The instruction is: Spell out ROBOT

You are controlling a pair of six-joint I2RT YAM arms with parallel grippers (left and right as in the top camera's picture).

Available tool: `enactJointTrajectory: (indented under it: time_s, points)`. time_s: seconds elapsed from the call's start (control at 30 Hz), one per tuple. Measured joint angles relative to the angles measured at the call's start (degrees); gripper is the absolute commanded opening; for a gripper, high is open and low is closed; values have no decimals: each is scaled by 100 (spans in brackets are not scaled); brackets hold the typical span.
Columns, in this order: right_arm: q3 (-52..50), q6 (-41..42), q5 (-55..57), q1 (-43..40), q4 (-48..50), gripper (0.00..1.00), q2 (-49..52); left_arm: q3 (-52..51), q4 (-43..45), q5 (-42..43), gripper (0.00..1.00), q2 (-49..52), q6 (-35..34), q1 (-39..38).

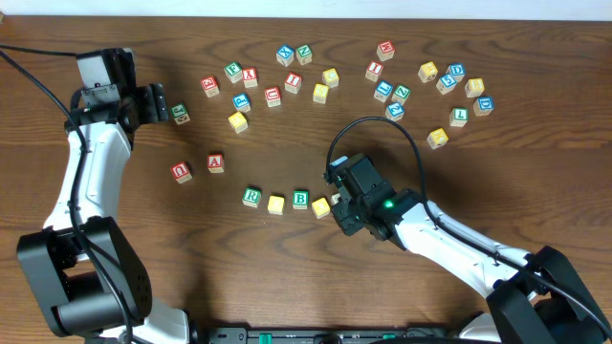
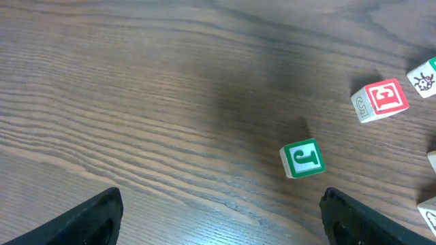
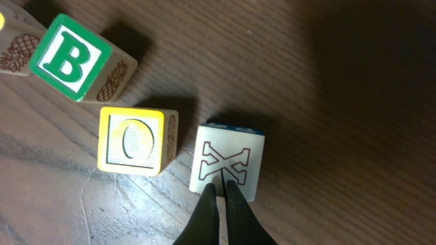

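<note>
A row of cubes lies mid-table: green-framed R [image 1: 251, 197], a yellow cube [image 1: 276, 204], green-framed B [image 1: 300, 200] [image 3: 68, 58], and a yellow-framed O [image 1: 320, 207] [image 3: 131, 141]. Just right of the O, slightly askew, sits a cube [image 3: 227, 162] with a blue far edge and an outlined letter X on top. My right gripper [image 3: 222, 185] [image 1: 340, 196] is shut, with its tips resting at that cube's near edge and nothing between them. My left gripper [image 2: 221, 201] [image 1: 158, 103] stands open and empty at the far left, near a green J cube [image 2: 303, 158].
Red-framed A [image 1: 216, 162] and U [image 1: 181, 172] cubes lie left of the row. Several loose letter cubes are scattered across the back, from a red one [image 1: 210, 85] to a blue one [image 1: 484, 104]. The right arm's black cable [image 1: 382, 124] arcs over the middle.
</note>
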Motion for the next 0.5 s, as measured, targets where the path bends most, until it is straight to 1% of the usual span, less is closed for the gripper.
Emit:
enactJointTrajectory:
  time_s: [0.37,0.5]
  points:
    - [-13,-15,-2,0,-494,1,195,0,-2,0,91,0,0,0]
    - [-11,-24,-2,0,-302,1,195,0,-2,0,91,0,0,0]
